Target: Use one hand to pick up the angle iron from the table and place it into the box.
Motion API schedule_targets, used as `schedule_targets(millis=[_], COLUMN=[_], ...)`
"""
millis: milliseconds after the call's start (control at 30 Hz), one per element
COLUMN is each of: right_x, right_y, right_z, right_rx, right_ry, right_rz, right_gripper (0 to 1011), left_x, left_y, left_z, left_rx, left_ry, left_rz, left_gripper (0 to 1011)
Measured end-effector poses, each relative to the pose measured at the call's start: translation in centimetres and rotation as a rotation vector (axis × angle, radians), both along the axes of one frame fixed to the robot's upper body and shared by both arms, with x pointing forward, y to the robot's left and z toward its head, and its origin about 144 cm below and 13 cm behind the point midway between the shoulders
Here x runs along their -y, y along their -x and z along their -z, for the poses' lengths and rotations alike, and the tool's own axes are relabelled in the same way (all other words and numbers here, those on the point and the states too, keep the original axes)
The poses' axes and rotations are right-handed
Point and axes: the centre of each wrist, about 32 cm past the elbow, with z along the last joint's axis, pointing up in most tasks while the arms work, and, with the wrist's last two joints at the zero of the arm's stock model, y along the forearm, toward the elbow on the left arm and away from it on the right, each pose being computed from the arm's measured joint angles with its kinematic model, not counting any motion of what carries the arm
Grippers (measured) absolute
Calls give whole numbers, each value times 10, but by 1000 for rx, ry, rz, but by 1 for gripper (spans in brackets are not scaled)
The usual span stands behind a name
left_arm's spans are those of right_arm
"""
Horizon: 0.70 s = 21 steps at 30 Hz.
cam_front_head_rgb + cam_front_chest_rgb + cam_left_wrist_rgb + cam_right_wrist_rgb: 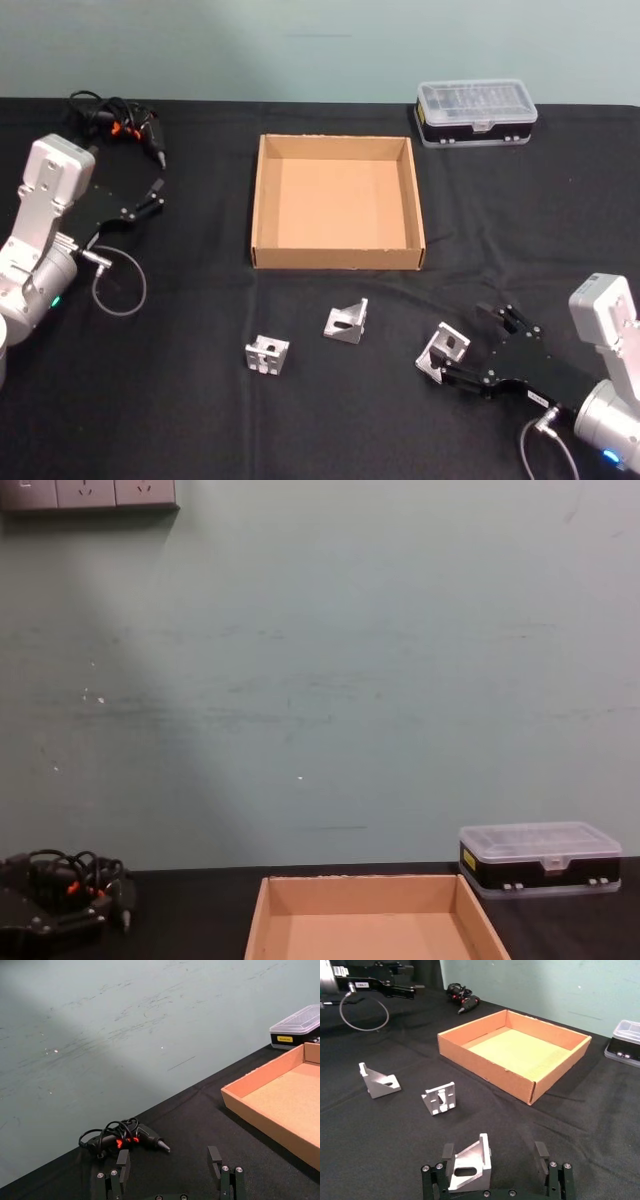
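- Right gripper (493, 1152) sits at the bottom centre of the right wrist view. Its fingers are spread wide, with nothing clamped.
- One angle iron (468, 1167) lies on the table (150, 400) between those fingers. It is close against one finger, with a clear gap to the other. In the head view it is at lower right, below the box's right corner.
- Handling, my read: a bare metal corner bracket, rigid and not fragile. Probably light enough for one claw, but the faces are smooth and likely slippery.
- Best hold, my read: pinch across the two flat side faces of the triangular web. Avoid the sloped edge, where the pads could slide off. It sits off-centre, so closing may nudge or twist it before both pads bite.
- Box (338, 258) is at centre frame in the head view, open-topped with low walls, well apart from the bracket.
- Spare angle irons (267, 355) (346, 322) lie at lower centre, untouched.
- Left gripper (169, 1157) is parked at left of the head view, fingers apart and empty.
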Motion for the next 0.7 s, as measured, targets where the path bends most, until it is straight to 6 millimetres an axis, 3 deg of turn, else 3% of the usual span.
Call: schedule_targets(millis=[700], right_x=[-4], right_y=[-5], right_z=[2], right_rx=[-13], right_ry=[9], right_rz=[14], right_gripper=[1003], left_x=[0], left_y=[0], left_z=[0], left_rx=[0], left_ry=[0], left_rz=[0], left_gripper=[1011])
